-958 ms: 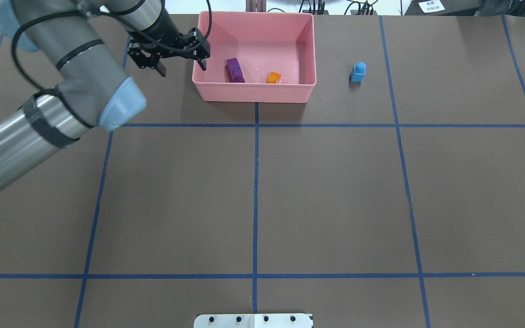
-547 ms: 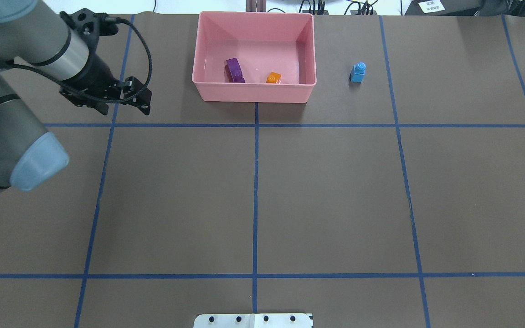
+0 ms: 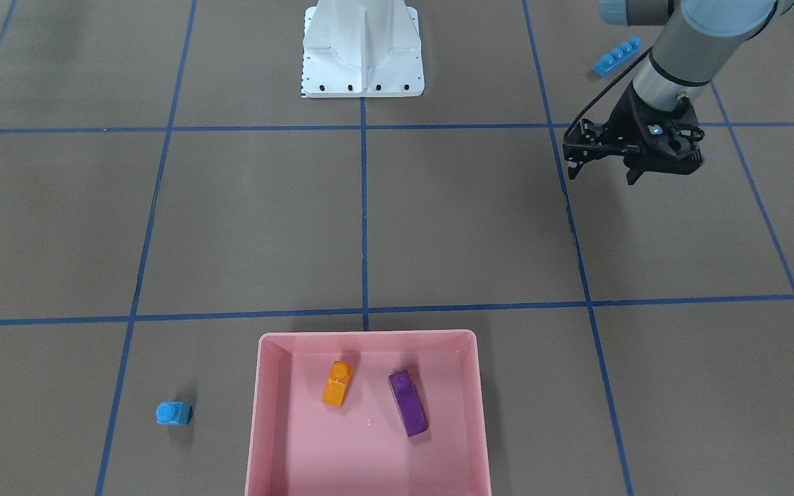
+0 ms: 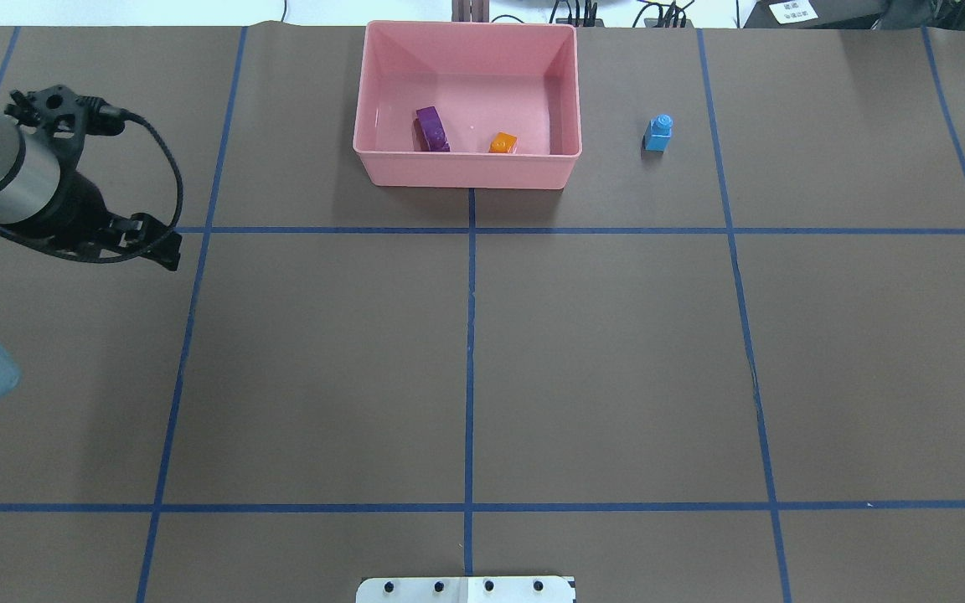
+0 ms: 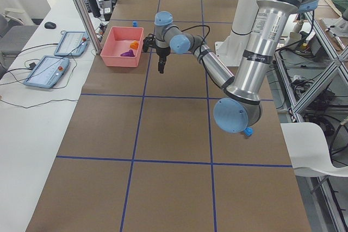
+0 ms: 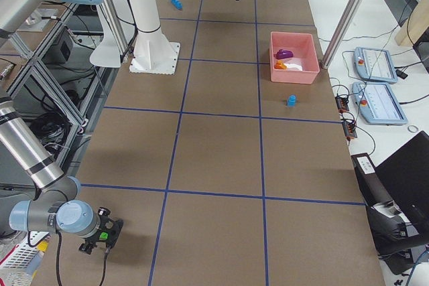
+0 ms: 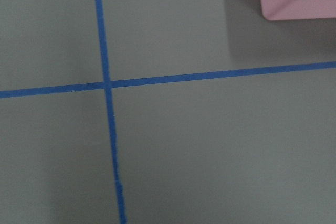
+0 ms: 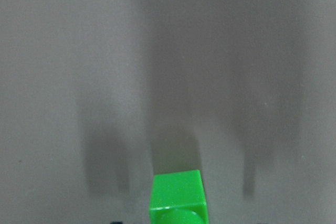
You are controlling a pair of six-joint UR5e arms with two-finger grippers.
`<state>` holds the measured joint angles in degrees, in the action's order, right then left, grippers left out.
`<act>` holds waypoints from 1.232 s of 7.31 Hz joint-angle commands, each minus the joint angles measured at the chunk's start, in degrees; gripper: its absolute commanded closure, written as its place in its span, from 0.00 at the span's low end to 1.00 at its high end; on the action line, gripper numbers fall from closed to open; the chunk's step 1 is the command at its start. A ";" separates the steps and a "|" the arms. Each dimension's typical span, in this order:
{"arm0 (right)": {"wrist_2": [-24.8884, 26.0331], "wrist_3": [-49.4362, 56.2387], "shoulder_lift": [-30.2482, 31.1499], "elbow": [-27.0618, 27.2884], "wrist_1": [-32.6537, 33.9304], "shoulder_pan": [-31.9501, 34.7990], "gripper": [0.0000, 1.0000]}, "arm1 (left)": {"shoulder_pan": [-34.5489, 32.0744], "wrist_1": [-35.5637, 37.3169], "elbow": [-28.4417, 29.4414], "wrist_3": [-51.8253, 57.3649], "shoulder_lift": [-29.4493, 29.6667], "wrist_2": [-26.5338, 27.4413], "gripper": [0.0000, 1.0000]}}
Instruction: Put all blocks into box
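The pink box [image 4: 466, 172] stands at the table's far middle, and also shows in the front view [image 3: 368, 337]. In it lie the purple brick [image 4: 431, 129] and the orange brick [image 4: 503, 143]. The small light-blue brick [image 4: 658, 134] stands on the table right of the box. The long blue brick [image 3: 617, 55] lies near the robot's left side. My left gripper [image 3: 600, 173] is open and empty, above the table well away from the box. The green brick [image 8: 176, 198] shows at the bottom of the right wrist view. My right gripper [image 6: 100, 238] is open low over the table, with the green brick between its fingers; I cannot tell whether it is moving.
The white robot base [image 3: 362, 48] sits at the table's near-middle edge. Blue tape lines [image 4: 470, 335] divide the brown table into squares. A corner of the box [image 7: 283, 3] shows in the left wrist view. Tablets [image 6: 379, 65] lie on the side bench beyond the box.
My left gripper has drawn back from the box's left wall, moving left and toward the robot, open and empty. The bricks have not moved.
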<state>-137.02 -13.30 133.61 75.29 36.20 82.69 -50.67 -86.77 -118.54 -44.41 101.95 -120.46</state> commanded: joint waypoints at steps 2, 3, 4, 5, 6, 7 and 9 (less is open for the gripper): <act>-1.23 -0.77 -0.19 -0.14 -0.52 0.02 1.00 | 0.48 -0.68 -3.10 10.52 -12.79 1.02 0.00; -5.15 -1.03 -0.45 0.99 -0.60 0.10 1.00 | 0.57 -0.95 -3.89 17.89 -16.74 0.93 0.00; -7.02 -1.46 -2.72 3.09 -0.08 0.10 1.00 | 0.92 -3.30 -3.98 25.09 -21.39 0.67 0.00; -7.12 -5.91 -7.00 5.37 1.05 -0.07 1.00 | 3.10 -9.93 -4.07 28.12 -27.88 0.40 0.00; -7.21 -12.56 -12.44 8.18 2.46 -1.12 1.00 | 6.95 -17.74 -3.98 28.07 -34.21 0.49 0.00; -7.39 -21.33 -19.80 12.56 6.82 -4.00 1.00 | 13.17 -21.74 -3.98 27.81 -37.23 0.92 0.00; -7.39 -28.97 -36.13 21.89 26.61 -6.93 1.00 | 22.85 -22.13 -4.15 22.04 -37.61 0.75 0.00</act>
<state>-144.36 -37.70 108.70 91.74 50.06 77.19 -34.42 -107.72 -122.57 -18.76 65.22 -119.67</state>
